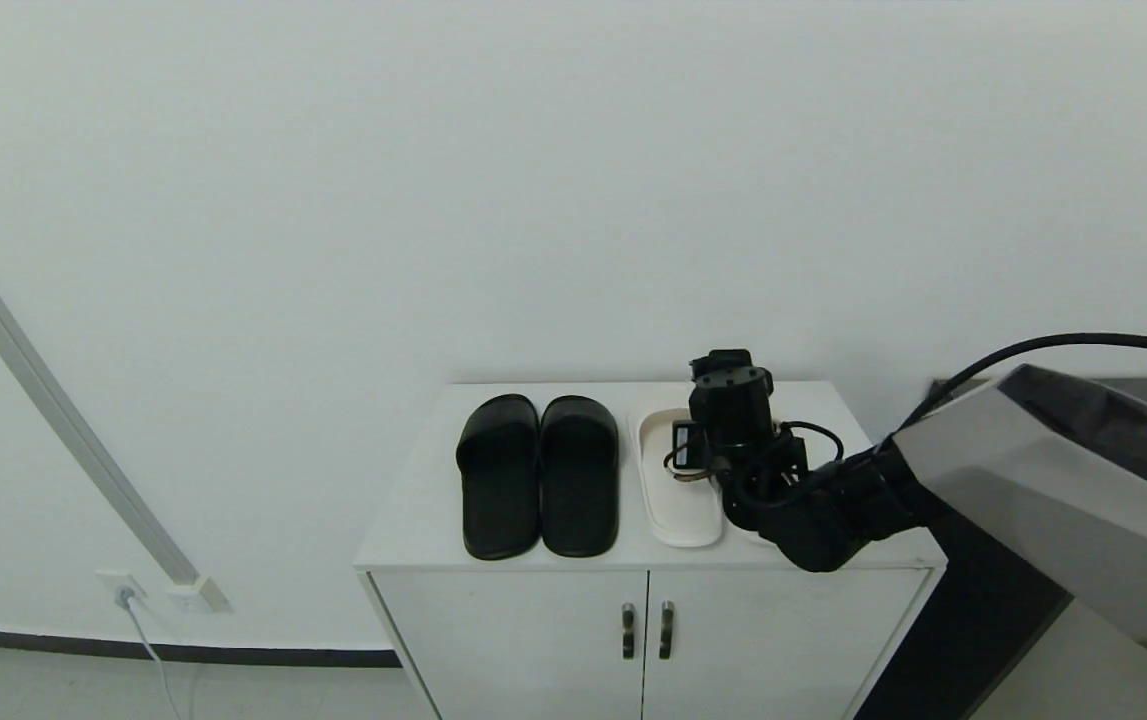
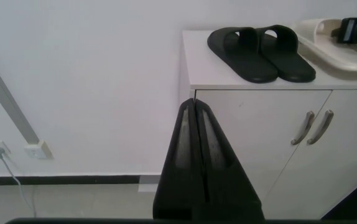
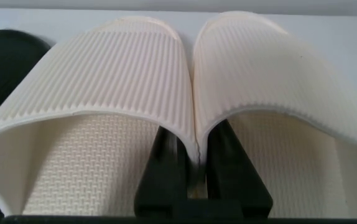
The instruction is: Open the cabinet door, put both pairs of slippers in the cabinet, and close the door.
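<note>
A white cabinet (image 1: 783, 640) stands against the wall with both doors closed and two handles (image 1: 646, 630) at the middle. On its top lie a black pair of slippers (image 1: 538, 475) at the left and a white pair (image 1: 673, 500) at the right. My right gripper (image 1: 691, 452) hangs over the white pair. In the right wrist view one finger sits inside each white slipper (image 3: 185, 93), and the right gripper (image 3: 194, 134) is shut on their two inner strap walls. My left gripper (image 2: 194, 102) is shut and holds nothing, low and off the cabinet's (image 2: 259, 137) left front corner.
A plain white wall rises right behind the cabinet. On the wall at the left, a slanted cable duct (image 1: 53, 400) runs down to a socket (image 1: 118, 588) with a plugged cord. Bare floor lies left of the cabinet.
</note>
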